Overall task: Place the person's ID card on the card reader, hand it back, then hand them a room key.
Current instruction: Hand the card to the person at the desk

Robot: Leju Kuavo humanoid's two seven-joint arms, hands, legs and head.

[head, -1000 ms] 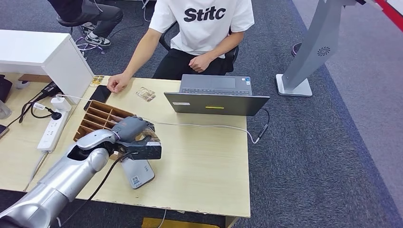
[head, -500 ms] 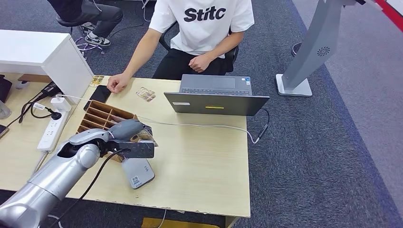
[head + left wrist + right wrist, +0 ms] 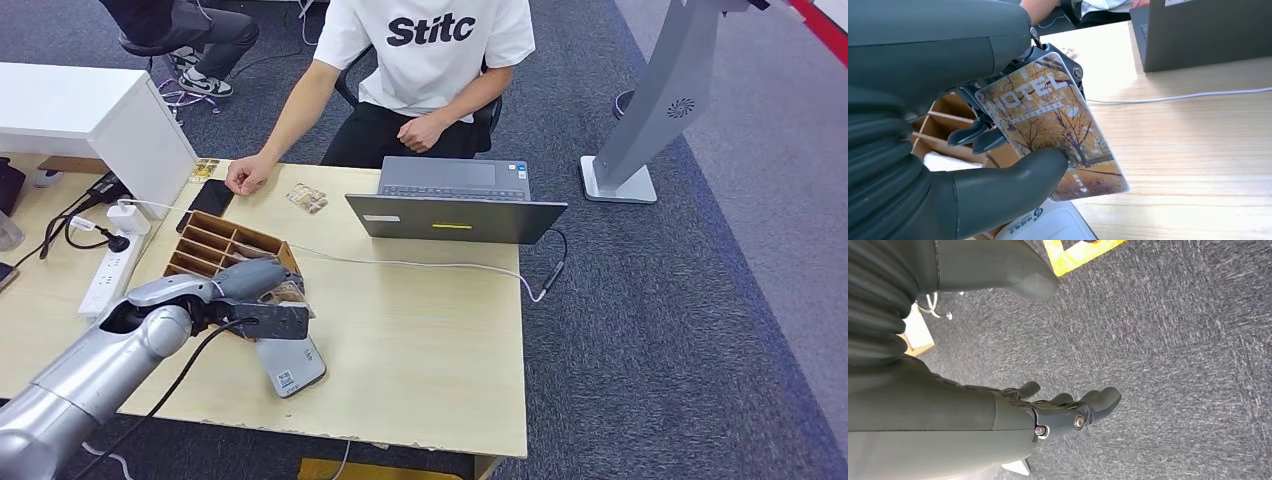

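The left hand [image 3: 963, 165] grips the room key [image 3: 1053, 135], a card printed with autumn trees in yellow and brown and the white word "HOTEL" across its upper part; the thick thumb presses on its printed face and the darker fingers [image 3: 973, 137] close behind it. In the head view the same hand [image 3: 262, 290] holds the card just above the card reader [image 3: 288, 364], a grey wedge with a small sticker near the bench's near edge, its farther part hidden under the hand. The card itself is hard to make out there, only a brownish sliver past the fingers.

Just beyond the card reader stands a wooden divided box [image 3: 215, 247]; what lies in its compartments cannot be told. Farther from the reader, another card [image 3: 307, 198] lies flat on the bench [image 3: 430, 340], beside a person's hand [image 3: 245, 176] and a dark phone [image 3: 211, 197]. A laptop [image 3: 455, 205] stands open toward the person.

The right hand [image 3: 1058, 412] hangs over dark carpet, fingers loosely apart and holding nothing.
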